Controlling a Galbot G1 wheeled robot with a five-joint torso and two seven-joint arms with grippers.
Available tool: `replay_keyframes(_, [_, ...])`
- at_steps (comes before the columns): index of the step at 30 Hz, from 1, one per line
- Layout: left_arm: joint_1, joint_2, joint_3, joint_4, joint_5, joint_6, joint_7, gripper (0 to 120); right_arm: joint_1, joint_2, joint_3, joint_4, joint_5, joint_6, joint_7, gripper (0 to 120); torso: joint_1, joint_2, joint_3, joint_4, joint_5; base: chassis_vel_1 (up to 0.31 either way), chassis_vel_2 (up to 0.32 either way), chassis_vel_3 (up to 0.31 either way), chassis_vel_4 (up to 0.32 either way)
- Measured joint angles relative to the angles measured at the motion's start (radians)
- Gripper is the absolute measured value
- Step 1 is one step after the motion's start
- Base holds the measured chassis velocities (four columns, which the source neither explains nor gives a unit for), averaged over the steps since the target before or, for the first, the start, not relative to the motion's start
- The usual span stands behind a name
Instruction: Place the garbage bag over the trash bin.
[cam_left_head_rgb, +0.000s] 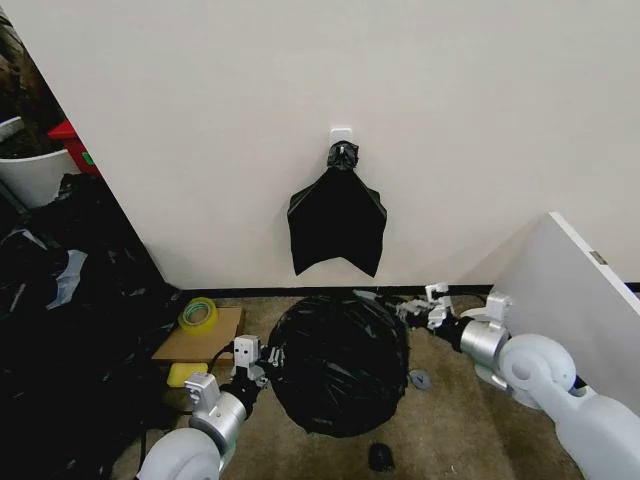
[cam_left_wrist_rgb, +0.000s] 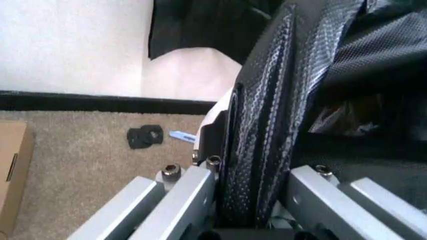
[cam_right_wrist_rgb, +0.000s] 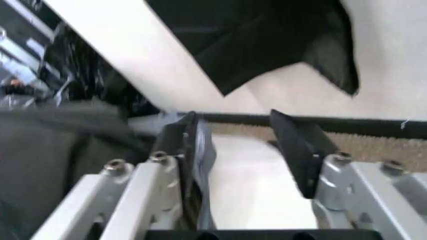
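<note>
head down, wrists close (shared wall (cam_left_head_rgb: 400, 80))

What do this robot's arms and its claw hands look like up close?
Both arms are smooth, rounded silver-grey and white shells with ball-like joints. The left gripper and right gripper are pale metal blocks with visible bolts; the right gripper's fingers are flat black pads.

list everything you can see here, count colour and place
garbage bag: 1, glossy black, draped over the trash bin on the carpet by the wall
bag bunch: 1, black, hanging from a white wall hook
plastic sheeting heap: 1, black, far left on the floor
tub: 1, white, upper left behind the heap
tape roll: 1, yellow-green, on a cardboard box
cardboard box: 1, brown, left of the bag
small parts: 2, dark, on the carpet near the bag
white panel: 1, right
left gripper: fingers clamped on the bag's left side
right gripper: fingers apart, at the bag's upper right
</note>
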Motion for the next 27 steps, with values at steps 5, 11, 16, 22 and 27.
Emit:
replay_keyframes(5, [-0.001, 0.001, -0.005, 0.001, 0.000, 0.011, -0.029, 0, -0.025, 0.019, 0.028, 0.001, 0.010, 0.040, 0.058, 63, 0.000, 0.000, 0.000, 0.0001, 0.0001, 0.000, 0.000, 0.000, 0.000])
replay_keyframes(11, [-0.048, -0.029, -0.038, -0.002, -0.173, 0.104, -0.195, 0, -0.103, 0.081, 0.104, 0.073, -0.031, 0.075, 0.145, 84, 0.000, 0.000, 0.000, -0.0001, 0.0000, 0.000, 0.000, 0.000, 0.000])
replay_keyframes(16, [-0.032, -0.091, -0.054, -0.055, -0.405, 0.175, -0.336, 0, -0.170, 0.116, 0.095, 0.189, -0.145, 0.075, 0.156, 98, 0.000, 0.000, 0.000, 0.0009, 0.0002, 0.000, 0.000, 0.000, 0.000])
replay_keyframes(22, [-0.070, -0.148, -0.052, -0.018, -0.524, 0.200, -0.452, 0, -0.248, 0.163, 0.068, 0.372, -0.216, 0.028, 0.255, 97, 0.000, 0.000, 0.000, -0.0003, 0.0000, 0.000, 0.000, 0.000, 0.000])
replay_keyframes(27, [-0.077, -0.167, -0.037, 0.012, -0.532, 0.200, -0.465, 0, -0.277, 0.178, 0.043, 0.474, -0.219, -0.045, 0.358, 82, 0.000, 0.000, 0.000, 0.0000, 0.0000, 0.000, 0.000, 0.000, 0.000])
